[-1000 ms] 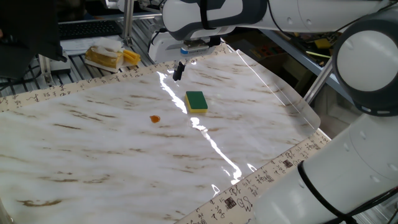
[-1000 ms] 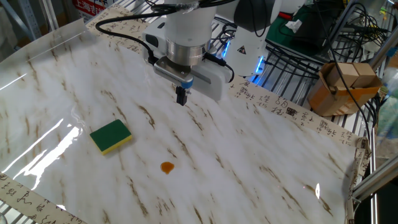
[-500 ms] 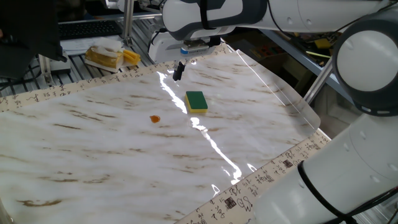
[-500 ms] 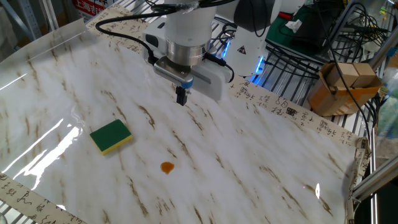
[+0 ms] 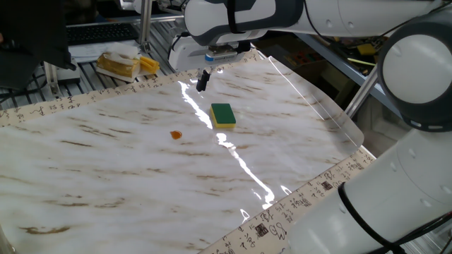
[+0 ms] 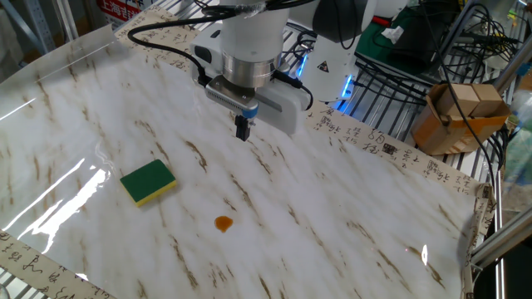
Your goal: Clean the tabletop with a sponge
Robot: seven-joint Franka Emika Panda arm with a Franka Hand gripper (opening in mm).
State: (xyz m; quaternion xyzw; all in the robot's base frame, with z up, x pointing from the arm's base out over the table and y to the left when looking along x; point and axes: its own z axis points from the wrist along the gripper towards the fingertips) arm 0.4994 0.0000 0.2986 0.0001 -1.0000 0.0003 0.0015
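Observation:
The sponge point(image 5: 223, 116), green top over yellow foam, lies flat on the white marble-patterned tabletop point(image 5: 127, 183); it also shows in the other fixed view point(image 6: 149, 182). A small orange spot point(image 5: 176, 134) sits on the sheet to its left, also seen in the other fixed view point(image 6: 223, 223). My gripper point(image 5: 203, 81) hangs above the sheet near its far edge, apart from the sponge, with its black fingers together and nothing between them point(image 6: 243, 129).
A pale yellow lump in clear wrapping point(image 5: 120, 65) lies on the grey slatted bench beyond the beige printed border point(image 5: 85, 99). A cardboard box point(image 6: 459, 115) and cables stand off the sheet. The robot's white arm point(image 5: 417, 85) looms at the right.

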